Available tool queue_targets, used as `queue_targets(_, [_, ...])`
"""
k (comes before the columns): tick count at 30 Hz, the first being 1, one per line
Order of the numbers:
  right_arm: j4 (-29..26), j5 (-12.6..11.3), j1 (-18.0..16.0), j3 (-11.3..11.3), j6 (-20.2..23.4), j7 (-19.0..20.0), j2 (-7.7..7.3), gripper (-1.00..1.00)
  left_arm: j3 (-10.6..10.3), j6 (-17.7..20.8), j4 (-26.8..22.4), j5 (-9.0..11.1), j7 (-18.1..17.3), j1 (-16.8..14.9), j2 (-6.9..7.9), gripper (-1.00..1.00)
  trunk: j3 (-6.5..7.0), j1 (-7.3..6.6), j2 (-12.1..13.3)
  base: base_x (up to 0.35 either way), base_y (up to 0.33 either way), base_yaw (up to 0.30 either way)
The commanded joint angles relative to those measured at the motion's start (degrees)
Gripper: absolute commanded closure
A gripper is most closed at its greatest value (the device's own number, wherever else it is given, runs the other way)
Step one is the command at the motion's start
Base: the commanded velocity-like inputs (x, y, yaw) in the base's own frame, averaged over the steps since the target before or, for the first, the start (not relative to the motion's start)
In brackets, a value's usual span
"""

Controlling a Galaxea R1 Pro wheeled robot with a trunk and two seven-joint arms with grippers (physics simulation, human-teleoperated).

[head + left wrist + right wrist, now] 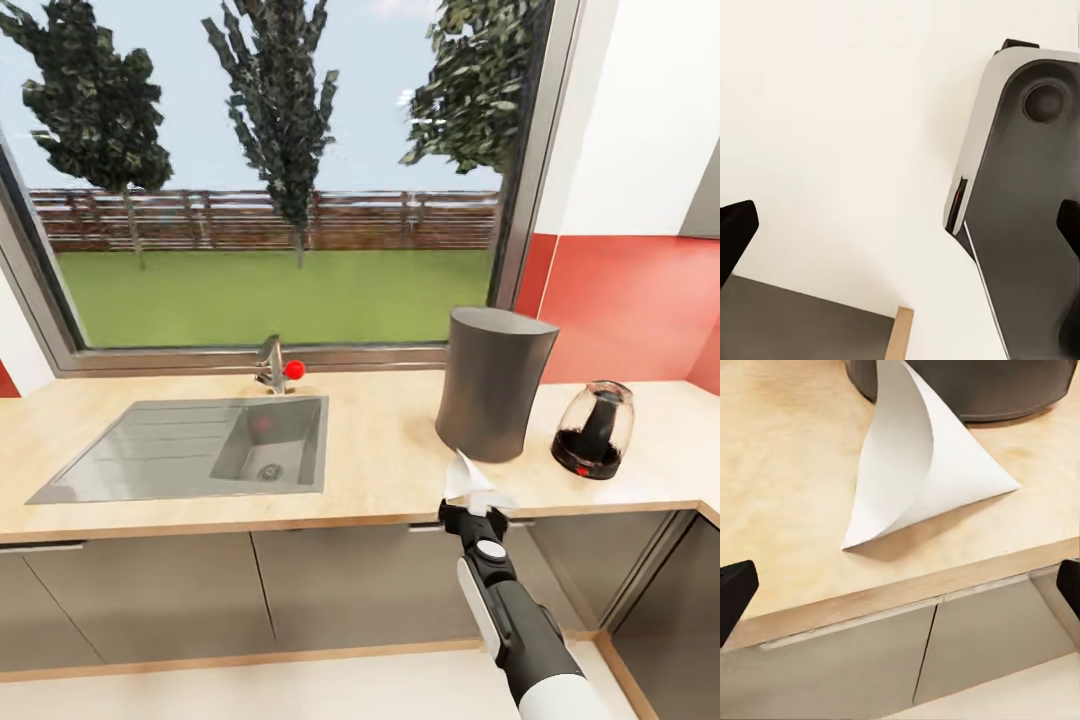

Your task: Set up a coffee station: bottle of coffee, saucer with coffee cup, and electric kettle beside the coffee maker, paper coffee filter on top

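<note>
Kitchen countertop (380,470) under big window, sink (190,445) toward 9 o'clock. Coffee maker (493,383) upright on countertop at centre-right; electric kettle (595,429) just beside it at 3 o'clock, apart. Paper coffee filter (470,480) lying on countertop near front edge, at 6 o'clock of coffee maker, close to its base. Right gripper (473,512) just in front of filter, fingers spread wide, nothing held. Left gripper (900,232) fingers also spread, pale floor and robot base beyond.

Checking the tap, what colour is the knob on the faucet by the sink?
Red knob, clearest in the head view.
</note>
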Motion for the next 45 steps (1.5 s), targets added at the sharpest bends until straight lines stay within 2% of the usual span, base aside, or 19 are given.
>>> queue_targets(1, [-0.05,-0.22,-0.05,0.14,0.31,-0.42,-0.02,-1.00,0.06,-0.19,0.04,0.31,0.05,-0.04,0.00,-1.00,-0.13,0.07,-0.12,0.316,0.000,0.000])
queue_targets(37, [0.29,-0.08,-0.05,-0.11,0.39,-0.56,-0.18,-1.00,0.06,-0.10,0.22,0.22,0.05,0.14,-0.08,-1.00,-0.13,0.07,-0.12,0.099,-0.015,0.000])
queue_targets(45, [2.22,-0.15,-0.05,-0.15,0.39,-0.56,-0.19,-1.00,0.06,-0.11,0.63,0.22,0.05,0.14,-0.06,-1.00,-0.13,0.07,-0.12,0.007,-0.004,0.000])
